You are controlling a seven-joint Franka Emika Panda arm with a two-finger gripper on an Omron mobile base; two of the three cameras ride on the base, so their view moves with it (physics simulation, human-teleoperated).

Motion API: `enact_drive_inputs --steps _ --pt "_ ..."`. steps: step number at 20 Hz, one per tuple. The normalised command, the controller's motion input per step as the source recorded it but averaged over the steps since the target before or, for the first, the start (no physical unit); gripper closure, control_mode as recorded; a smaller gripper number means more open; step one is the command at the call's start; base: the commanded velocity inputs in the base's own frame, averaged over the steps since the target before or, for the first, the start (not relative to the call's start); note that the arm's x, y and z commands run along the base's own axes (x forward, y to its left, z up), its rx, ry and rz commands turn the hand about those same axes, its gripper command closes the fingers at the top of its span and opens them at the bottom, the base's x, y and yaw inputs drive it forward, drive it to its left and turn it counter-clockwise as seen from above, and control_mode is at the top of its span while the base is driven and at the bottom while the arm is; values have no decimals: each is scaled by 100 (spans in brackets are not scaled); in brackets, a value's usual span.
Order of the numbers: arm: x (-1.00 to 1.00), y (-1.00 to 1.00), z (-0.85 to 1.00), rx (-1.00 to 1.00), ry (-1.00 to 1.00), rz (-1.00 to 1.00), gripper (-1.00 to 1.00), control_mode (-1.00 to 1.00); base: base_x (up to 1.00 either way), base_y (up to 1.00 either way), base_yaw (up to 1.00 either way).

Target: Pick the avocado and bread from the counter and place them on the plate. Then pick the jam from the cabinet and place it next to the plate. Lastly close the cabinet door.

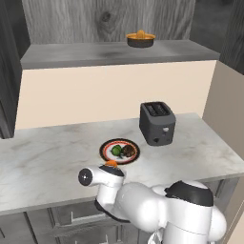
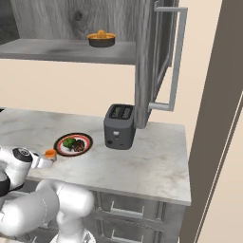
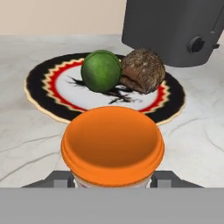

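Note:
The plate (image 3: 43, 87) lies on the counter (image 1: 47, 157) and carries the green avocado (image 3: 101, 71) and the brown bread (image 3: 142, 70) side by side. In the hand view my gripper (image 3: 113, 177) is shut on the orange jam (image 3: 113, 144), low over the marble just in front of the plate's near rim. The left base view has the jam (image 1: 111, 163) at the hand's tip, next to the plate (image 1: 119, 151). In the right base view the jam (image 2: 50, 153) is left of the plate (image 2: 73, 144). The cabinet door (image 2: 147, 61) stands open, edge-on.
A dark toaster (image 1: 157, 123) stands right behind the plate. On the cabinet shelf (image 1: 95, 55) sits a dark bowl (image 1: 140, 39) with orange contents. The door's long grey handle (image 2: 175, 57) juts out above the toaster. A wall closes off the counter's right end.

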Motion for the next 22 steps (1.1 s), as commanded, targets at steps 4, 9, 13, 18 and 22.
enact_drive_inputs --steps 4,9,13,18,22 --pt "15 3 -22 0 0 1 100 -100 0 0 0" --pt "14 2 -25 0 0 1 100 -100 0 0 0" --pt "13 0 -36 0 1 2 100 -100 0 0 0" --pt "1 1 -36 0 1 2 -100 -100 0 0 0" --pt "-13 9 -11 0 0 0 -100 -100 0 0 0"
